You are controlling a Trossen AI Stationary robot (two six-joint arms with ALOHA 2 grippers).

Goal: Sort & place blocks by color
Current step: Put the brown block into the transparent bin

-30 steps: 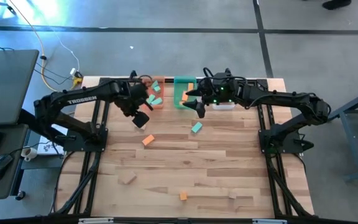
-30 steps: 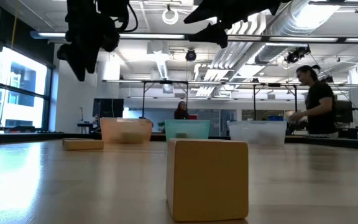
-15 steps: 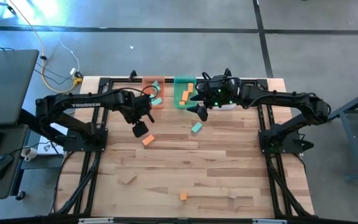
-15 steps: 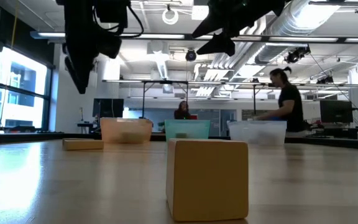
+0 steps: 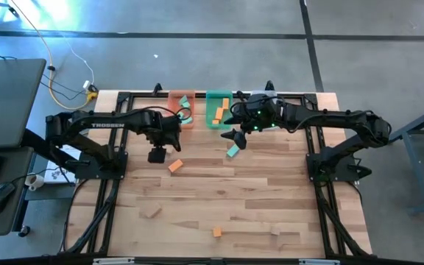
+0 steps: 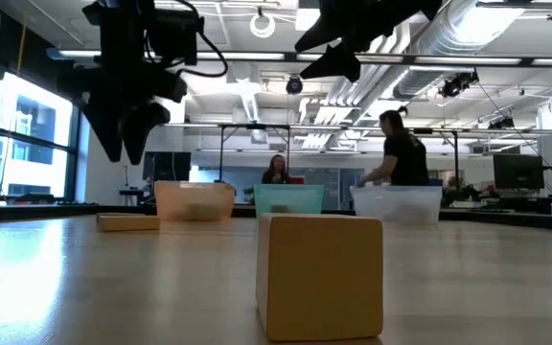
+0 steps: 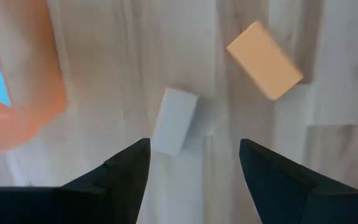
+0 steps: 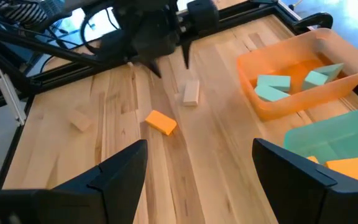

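Note:
My left gripper point(image 5: 157, 154) point(image 7: 194, 146) hangs open above the table, near the orange tray point(image 5: 182, 110). A pale tan block point(image 7: 174, 120) point(image 8: 191, 92) lies flat on the wood between its fingertips, untouched. An orange block point(image 5: 175, 166) point(image 7: 264, 60) lies just beside it. My right gripper point(image 5: 235, 137) point(image 8: 201, 146) is open in the air by the green tray point(image 5: 218, 109), above a teal block point(image 5: 232, 151). Teal blocks point(image 8: 272, 87) lie in the orange tray, orange blocks point(image 8: 350, 165) in the green one.
A tan block point(image 5: 151, 212), a small orange block point(image 5: 217, 232) and a tan cube point(image 6: 319, 276) lie toward the near edge. A clear tray point(image 6: 396, 203) stands beside the green tray at the far edge. People move in the room behind point(image 6: 401, 158).
My left gripper has come down lower over the table. My right gripper has drifted slightly toward the near edge. A person in the room behind has walked leftward.

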